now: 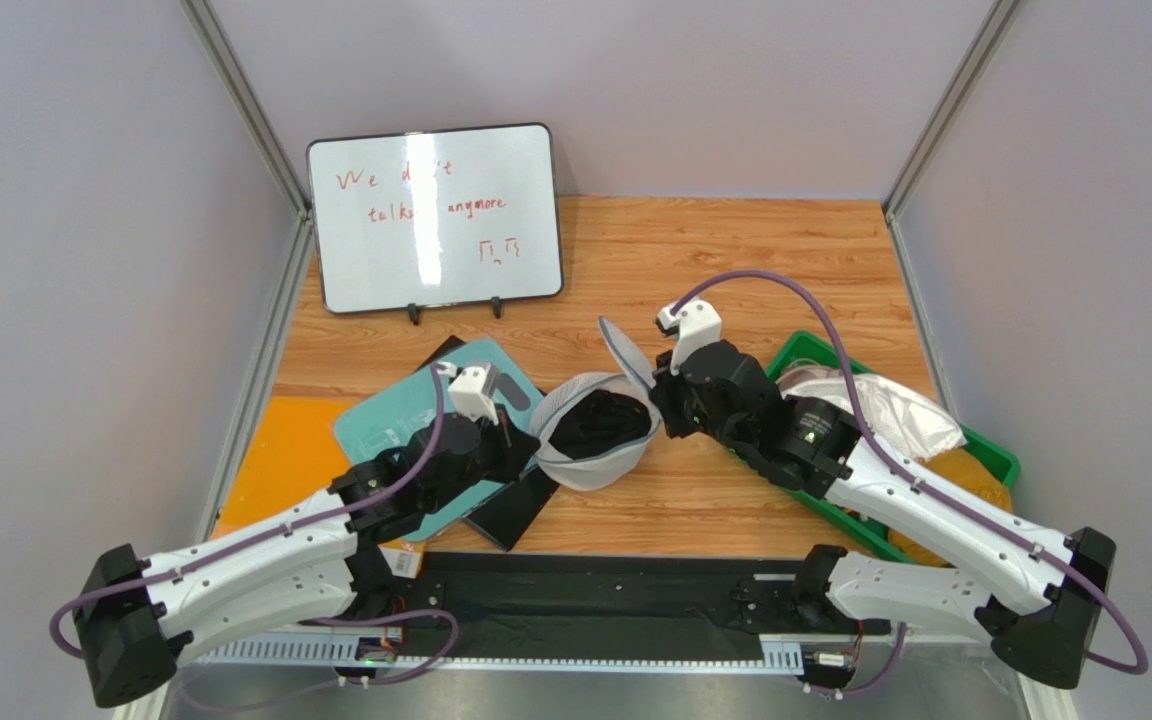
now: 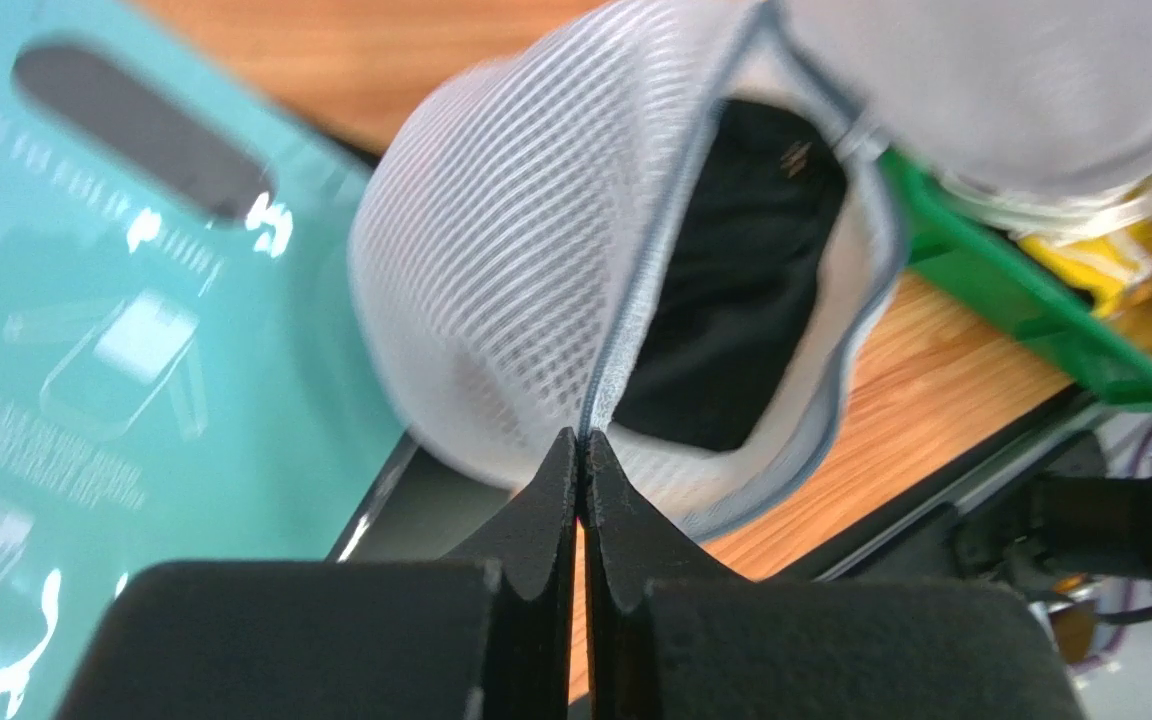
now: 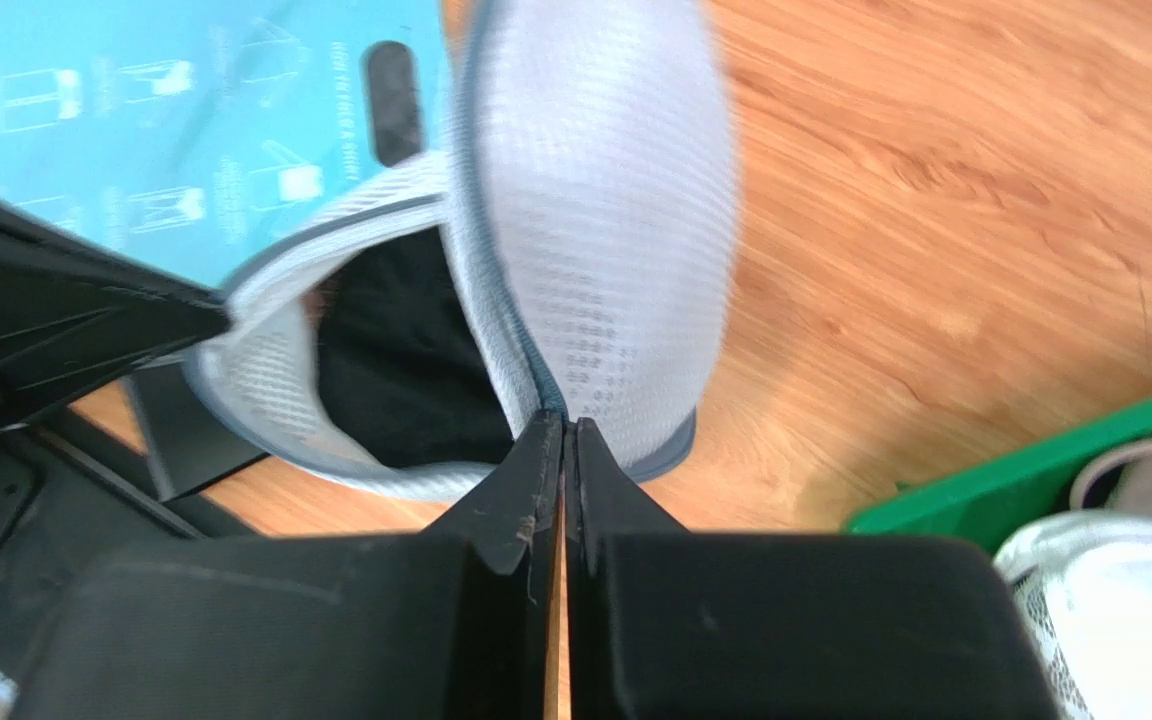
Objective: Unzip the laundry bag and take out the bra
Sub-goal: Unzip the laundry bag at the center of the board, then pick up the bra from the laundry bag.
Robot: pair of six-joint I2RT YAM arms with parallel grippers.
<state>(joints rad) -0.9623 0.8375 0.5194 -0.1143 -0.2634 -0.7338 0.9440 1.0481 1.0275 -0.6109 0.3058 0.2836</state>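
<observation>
The laundry bag (image 1: 593,435) is held open between both sets of jaws. The left jaws are pinched together on its zip rim (image 2: 639,285), the right jaws on its lid flap (image 3: 597,225). Black cloth (image 2: 732,285) lies inside.

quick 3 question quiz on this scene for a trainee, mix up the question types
1. True or false: the laundry bag is zipped shut.
2. What colour is the item showing inside it? A black, B red, C yellow.
3. Which gripper holds the raised lid flap?

Key
1. False: it gapes open.
2. A.
3. The right gripper, shut on the flap's zip edge. The left gripper pinches the bag's rim.
</observation>
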